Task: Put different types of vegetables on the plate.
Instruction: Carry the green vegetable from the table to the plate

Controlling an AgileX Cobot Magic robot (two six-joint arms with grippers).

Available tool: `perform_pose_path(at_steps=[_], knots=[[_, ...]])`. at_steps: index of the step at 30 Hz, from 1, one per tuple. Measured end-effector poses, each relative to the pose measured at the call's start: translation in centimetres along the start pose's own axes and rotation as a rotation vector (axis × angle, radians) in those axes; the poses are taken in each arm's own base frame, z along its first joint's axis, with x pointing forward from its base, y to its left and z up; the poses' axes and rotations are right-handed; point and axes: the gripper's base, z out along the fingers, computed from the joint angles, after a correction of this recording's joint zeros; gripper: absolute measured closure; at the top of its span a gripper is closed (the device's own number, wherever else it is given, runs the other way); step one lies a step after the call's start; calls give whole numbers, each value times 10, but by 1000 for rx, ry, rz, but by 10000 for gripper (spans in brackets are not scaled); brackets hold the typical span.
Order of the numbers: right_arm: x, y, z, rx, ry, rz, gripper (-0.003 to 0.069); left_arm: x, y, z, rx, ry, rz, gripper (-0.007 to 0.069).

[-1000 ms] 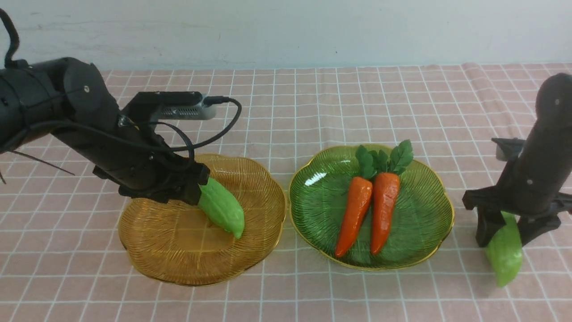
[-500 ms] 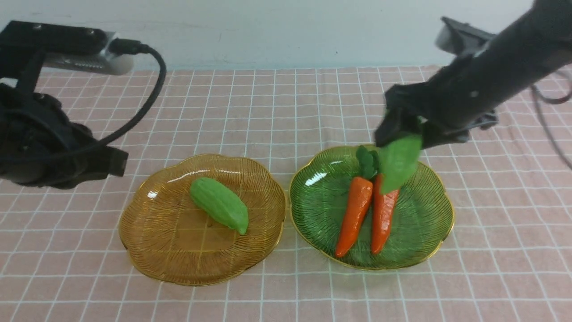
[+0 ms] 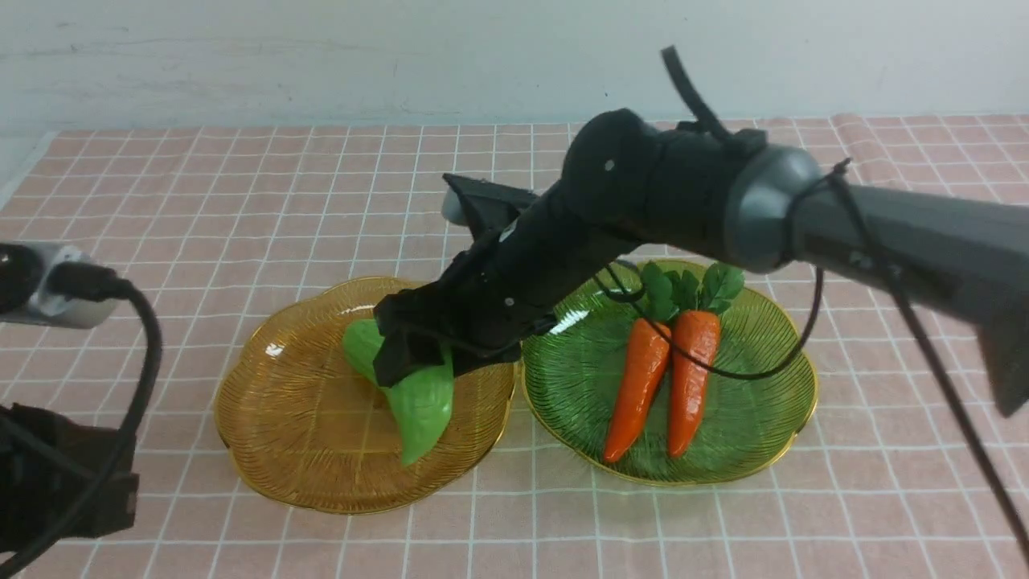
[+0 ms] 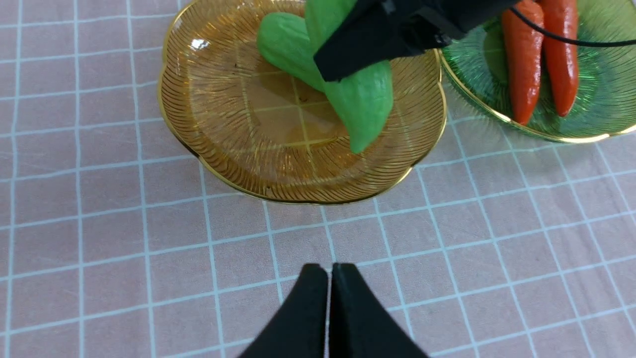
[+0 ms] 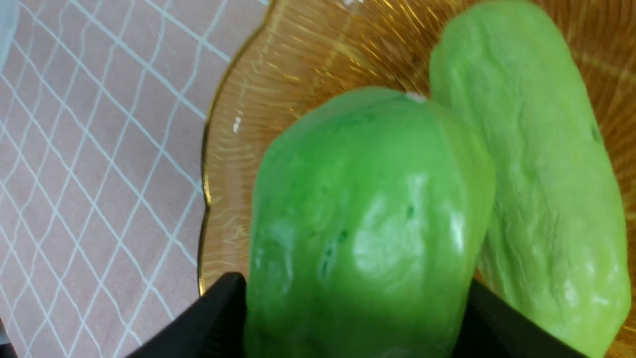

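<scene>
My right gripper (image 3: 418, 362) reaches across over the amber plate (image 3: 281, 450) and is opening around a light green gourd (image 3: 422, 410), whose tapered tip hangs just above or on the plate. In the right wrist view the black fingers (image 5: 218, 318) flank this gourd (image 5: 367, 214). A second gourd (image 3: 359, 346) lies on the same plate right behind it, touching or nearly so. Two orange carrots (image 3: 639, 378) (image 3: 691, 378) lie side by side on the green plate (image 3: 756, 402). My left gripper (image 4: 329, 273) is shut and empty over bare cloth, short of the amber plate's (image 4: 223, 124) near rim.
The right arm (image 3: 683, 193) stretches above the green plate and the carrots' leafy tops. The left arm (image 3: 56, 474) and its cable sit at the near left corner. A pink checked cloth (image 3: 241, 201) covers the table up to the back wall.
My right arm has swung left from above the green plate to the amber plate, carrying the gourd down beside the other one. My left arm has drawn back toward the near left.
</scene>
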Motion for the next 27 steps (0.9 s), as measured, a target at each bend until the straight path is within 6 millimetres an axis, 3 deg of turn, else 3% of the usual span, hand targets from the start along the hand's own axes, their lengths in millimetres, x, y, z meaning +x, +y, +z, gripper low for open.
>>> perform_pose_path(at_steps=[13,27], knots=[[-19,15,-31,35,21,-99,186,24,-4,-36,24,-111,23,628],[-31,30,-61,54,33,-153,186,29,-5,-42,29,-117,6,628]])
